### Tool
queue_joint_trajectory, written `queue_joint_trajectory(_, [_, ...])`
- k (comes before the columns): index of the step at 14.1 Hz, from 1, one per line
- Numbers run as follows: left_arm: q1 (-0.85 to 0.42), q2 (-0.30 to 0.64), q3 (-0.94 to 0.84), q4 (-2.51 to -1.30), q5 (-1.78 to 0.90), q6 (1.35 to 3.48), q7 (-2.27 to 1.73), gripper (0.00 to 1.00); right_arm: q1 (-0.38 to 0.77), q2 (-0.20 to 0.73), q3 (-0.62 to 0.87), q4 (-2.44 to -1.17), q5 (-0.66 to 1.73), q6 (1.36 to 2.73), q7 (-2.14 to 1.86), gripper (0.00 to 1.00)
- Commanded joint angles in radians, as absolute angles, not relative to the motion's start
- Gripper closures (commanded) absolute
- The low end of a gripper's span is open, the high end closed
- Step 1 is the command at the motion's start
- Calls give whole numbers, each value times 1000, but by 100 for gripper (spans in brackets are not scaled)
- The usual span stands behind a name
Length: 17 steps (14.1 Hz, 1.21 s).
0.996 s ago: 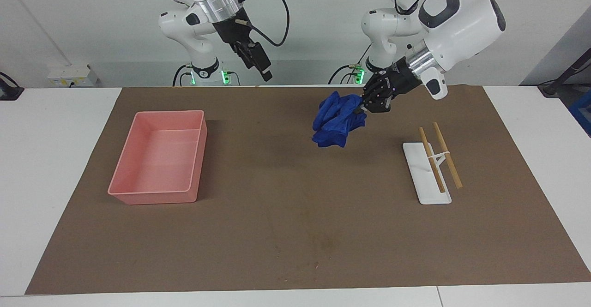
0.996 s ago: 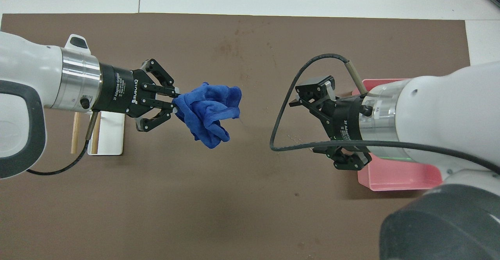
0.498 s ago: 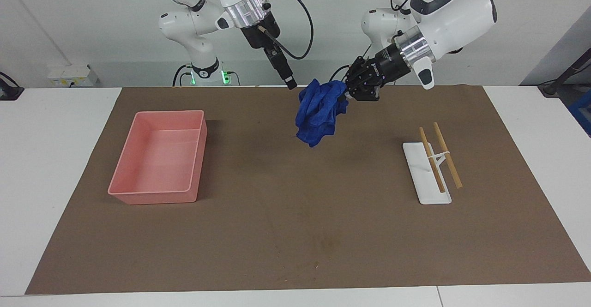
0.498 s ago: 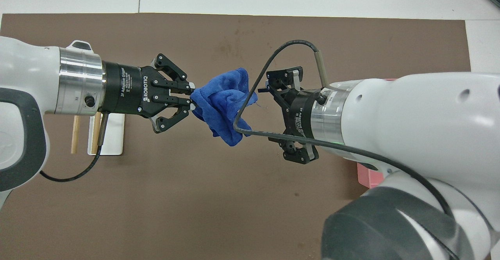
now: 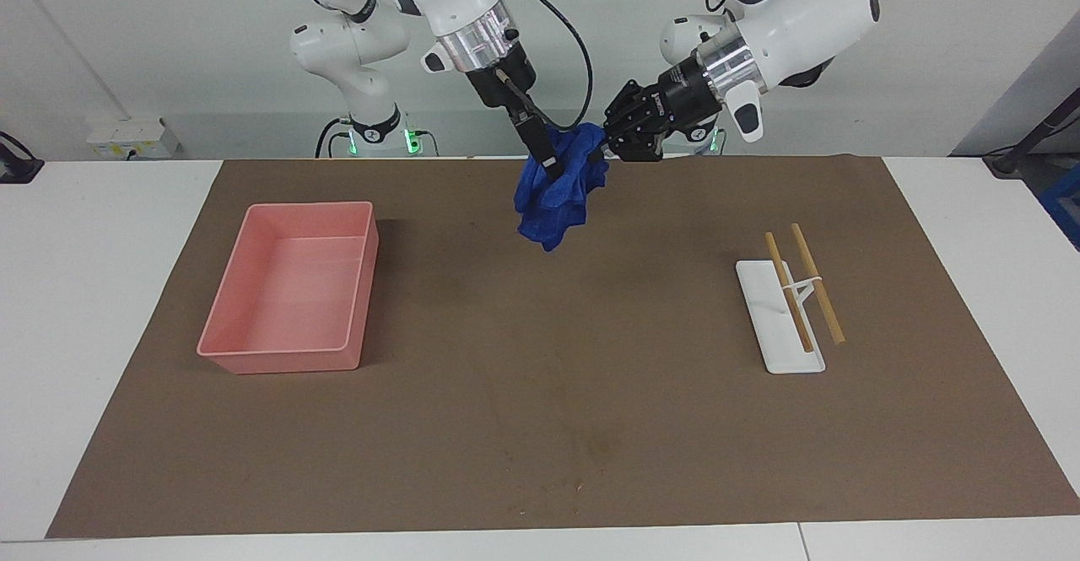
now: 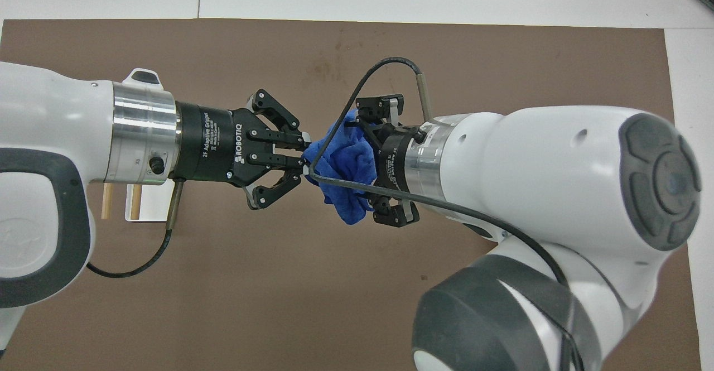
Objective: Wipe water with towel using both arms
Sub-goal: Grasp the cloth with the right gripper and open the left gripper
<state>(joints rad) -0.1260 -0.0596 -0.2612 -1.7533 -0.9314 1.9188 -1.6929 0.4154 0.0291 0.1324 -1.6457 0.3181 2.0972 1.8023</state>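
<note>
— What's changed since a second ago?

— My left gripper [image 6: 304,158] has carried the towel [image 5: 557,186] up and toward the right arm's end; it hangs over the mat [image 5: 540,392], higher than it did, pinched at one corner between my left fingertips. My right gripper [image 6: 372,162] was waiting over by the tray [image 5: 287,287]; it has swung in, and its open fingers now stand to either side of the towel's bunched folds.

— Has the right one closed on it?

— No, its fingers are spread wide.

— Any writing?

— The left gripper body reads "2F Adaptive Gripper" and "ROBOTIQ". The white rack with two thick wooden bars hasn't moved.
</note>
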Motion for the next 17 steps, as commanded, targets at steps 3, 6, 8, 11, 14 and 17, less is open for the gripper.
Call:
queue_joint_trajectory(3, [-141,-86,-258,-1766,-954,1934,-1712,100,439,51,129,-1651,336,2154,1824,6])
queue_joint_trajectory(6, [-144,-87,-256,-1770,-953,1936,-1709,100,439,51,129,-1651,328,2154,1809,34])
queue_joint_trajectory(8, [-143,-87,-255,-1766,-951,1936,-1707,100,439,49,129,-1651,324,2140,1752,82])
queue_joint_trajectory(11, [-143,-87,-253,-1766,-939,1936,-1697,100,437,49,129,-1651,324,2129,1727,100])
queue_joint_trajectory(14, [-143,-87,-252,-1764,-937,1937,-1698,40,437,46,129,-1655,324,2128,1727,100])
queue_joint_trajectory(17, [-141,-86,-252,-1756,-843,1934,-1697,0,439,38,129,-1672,322,2129,1724,100])
